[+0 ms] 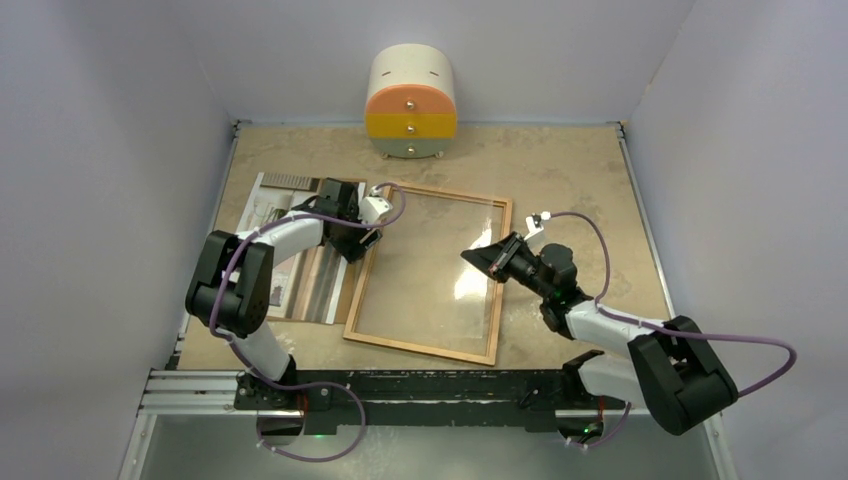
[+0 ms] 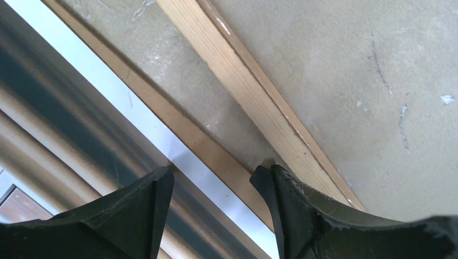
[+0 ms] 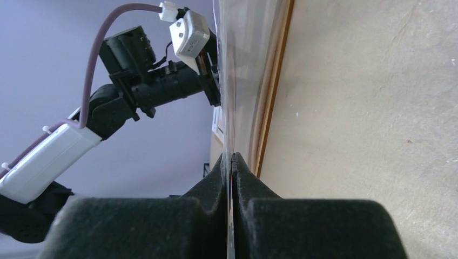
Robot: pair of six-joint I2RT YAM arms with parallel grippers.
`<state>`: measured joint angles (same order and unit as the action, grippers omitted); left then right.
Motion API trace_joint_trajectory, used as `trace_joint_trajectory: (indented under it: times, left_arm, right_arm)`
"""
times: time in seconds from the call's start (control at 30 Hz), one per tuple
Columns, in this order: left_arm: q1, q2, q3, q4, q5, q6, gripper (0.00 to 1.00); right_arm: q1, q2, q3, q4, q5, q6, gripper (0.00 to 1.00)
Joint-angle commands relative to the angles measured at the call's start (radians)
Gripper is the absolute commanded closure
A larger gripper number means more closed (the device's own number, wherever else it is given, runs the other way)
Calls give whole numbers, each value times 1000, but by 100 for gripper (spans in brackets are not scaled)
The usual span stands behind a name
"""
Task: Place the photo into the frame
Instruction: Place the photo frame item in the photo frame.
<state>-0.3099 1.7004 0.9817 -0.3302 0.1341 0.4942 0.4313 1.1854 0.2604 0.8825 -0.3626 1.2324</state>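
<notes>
The frame (image 1: 420,345) of thin light tan wood lies flat mid-table. My right gripper (image 1: 480,258) is shut on the right edge of its clear pane (image 1: 430,270). The right wrist view shows that pane (image 3: 237,81) edge-on between the pressed fingers (image 3: 213,183), beside the frame's rail (image 3: 273,91). The photo (image 1: 275,210) lies face up left of the frame on a brown backing board (image 1: 335,295). My left gripper (image 2: 215,172) is open low over the photo's white border (image 2: 135,113) and the board's edge (image 2: 178,127). Its right fingertip (image 2: 264,175) sits next to the frame's left rail (image 2: 254,91).
A small rounded drawer unit (image 1: 412,105) in cream, orange and yellow stands at the back wall. White walls close in the table on three sides. My left arm (image 3: 146,86) shows beyond the pane in the right wrist view.
</notes>
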Motion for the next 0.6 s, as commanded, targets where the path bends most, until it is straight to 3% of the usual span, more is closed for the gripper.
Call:
trace_joint_trajectory:
  times: [0.0, 0.57]
  left_arm:
    - [-5, -10, -15, -37, 72, 17, 34]
    - [-6, -12, 11, -64, 108, 13, 35]
  right_arm:
    - [4, -6, -4, 117, -34, 51, 100]
    - [4, -28, 16, -17, 22, 52, 100]
